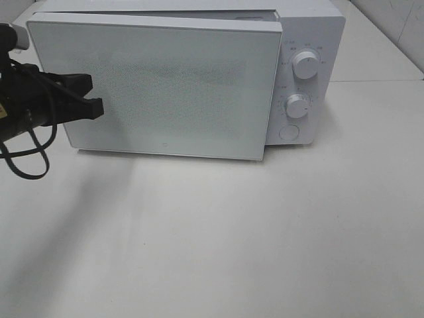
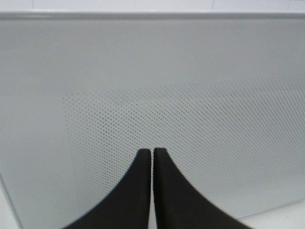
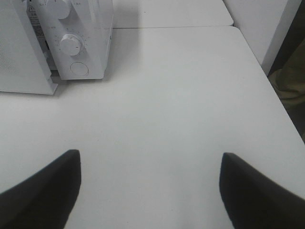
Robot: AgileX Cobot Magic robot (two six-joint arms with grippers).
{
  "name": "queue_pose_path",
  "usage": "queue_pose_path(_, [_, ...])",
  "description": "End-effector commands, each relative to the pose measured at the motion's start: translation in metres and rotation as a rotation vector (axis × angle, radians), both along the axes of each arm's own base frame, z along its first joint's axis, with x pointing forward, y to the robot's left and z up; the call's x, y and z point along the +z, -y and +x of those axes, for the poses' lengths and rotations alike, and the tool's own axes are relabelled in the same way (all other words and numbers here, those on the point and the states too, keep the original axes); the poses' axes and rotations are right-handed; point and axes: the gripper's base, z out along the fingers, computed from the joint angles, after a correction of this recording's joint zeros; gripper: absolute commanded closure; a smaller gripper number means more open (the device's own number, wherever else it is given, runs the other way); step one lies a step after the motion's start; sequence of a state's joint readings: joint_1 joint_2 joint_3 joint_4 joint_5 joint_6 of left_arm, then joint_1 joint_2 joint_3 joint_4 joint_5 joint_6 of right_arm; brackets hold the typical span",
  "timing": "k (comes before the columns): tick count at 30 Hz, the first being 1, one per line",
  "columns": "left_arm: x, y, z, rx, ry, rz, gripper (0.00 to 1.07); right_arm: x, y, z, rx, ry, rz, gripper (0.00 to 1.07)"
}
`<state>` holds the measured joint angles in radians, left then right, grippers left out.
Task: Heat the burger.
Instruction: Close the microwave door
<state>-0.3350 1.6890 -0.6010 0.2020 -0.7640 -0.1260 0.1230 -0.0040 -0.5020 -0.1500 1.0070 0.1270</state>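
From up high: the white microwave [image 1: 311, 40] sits at the back of the white table [image 1: 232, 252], its big dotted door [image 1: 165, 86] standing a little off the body on the knob side. Two dials, upper [image 1: 305, 64] and lower [image 1: 297, 106], and a round button [image 1: 289, 132] below them. The left gripper [image 1: 101, 108] comes in from the left, black fingers clenched, its tip at the door's front near the left edge.

Left wrist view: the left gripper [image 2: 152, 153] shows both fingers pressed flat together with nothing in them, right up at the perforated door [image 2: 190, 95].

Right wrist view: the right gripper [image 3: 150, 164] is spread wide, holding nothing, with bare table [image 3: 181, 95] under it. The microwave [image 3: 90, 43] is well apart from it.

The burger shows in no view, so I cannot tell where it is or how it looks.
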Motion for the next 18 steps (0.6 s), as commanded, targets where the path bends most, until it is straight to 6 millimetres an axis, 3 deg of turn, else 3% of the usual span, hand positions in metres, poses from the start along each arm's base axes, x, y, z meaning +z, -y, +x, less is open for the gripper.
queue_pose_path(1, [-0.003,0.014,0.008,-0.002,0.001,-0.027,1.06,0.001,0.0,-0.004,-0.003,0.038,0.004,0.32])
queue_pose_path(9, [-0.016,0.05,0.023,-0.036,0.037,0.043,1.06,0.001,0.0,-0.004,-0.003,0.038,0.004,0.32])
queue_pose_path(18, [-0.027,0.07,0.042,0.005,0.073,0.025,1.06,0.001,0.0,-0.004,-0.003,0.038,0.004,0.32])
